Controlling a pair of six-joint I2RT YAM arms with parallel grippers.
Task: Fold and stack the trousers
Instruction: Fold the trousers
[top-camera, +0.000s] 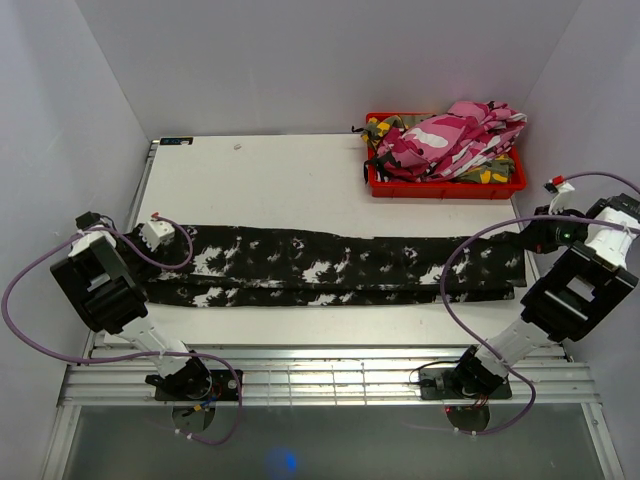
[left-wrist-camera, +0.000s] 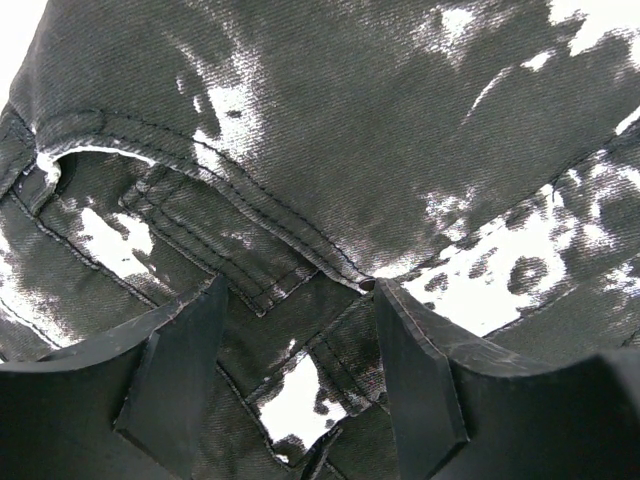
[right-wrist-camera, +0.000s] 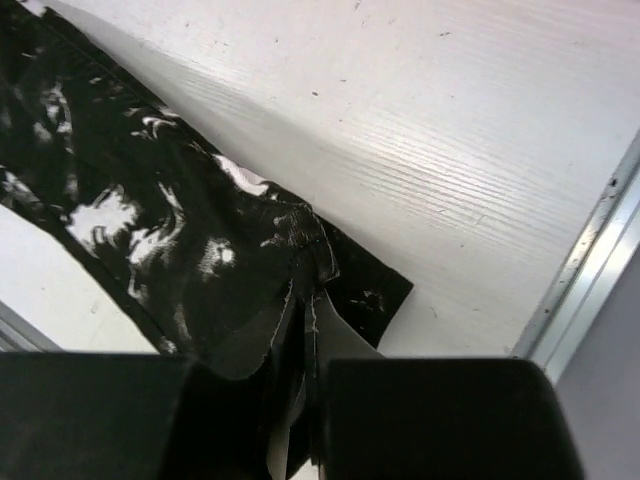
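The left gripper (left-wrist-camera: 300, 385) is seen wide open in its wrist view. Its two fingers (left-wrist-camera: 185, 370) are spread at the bottom of the frame and nothing is clamped between them. Just beyond them lies the waist end of the black trousers (left-wrist-camera: 330, 130), with a pocket seam and one rivet in the middle of the frame.

The right gripper (right-wrist-camera: 305, 350) is closed at the bottom of its wrist view, and the hem corner of a black leg is pinched between its two fingers. From there the cloth runs to the upper left over the white table (right-wrist-camera: 460, 150).

In the top view, one black pair is stretched in a long band across the middle, from left gripper to right gripper. One red bin (top-camera: 445, 189) is set at the upper right. In it one pink pair (top-camera: 450, 135) is heaped on green-yellow cloth (top-camera: 488, 176); how many pairs that cloth makes up cannot be told.
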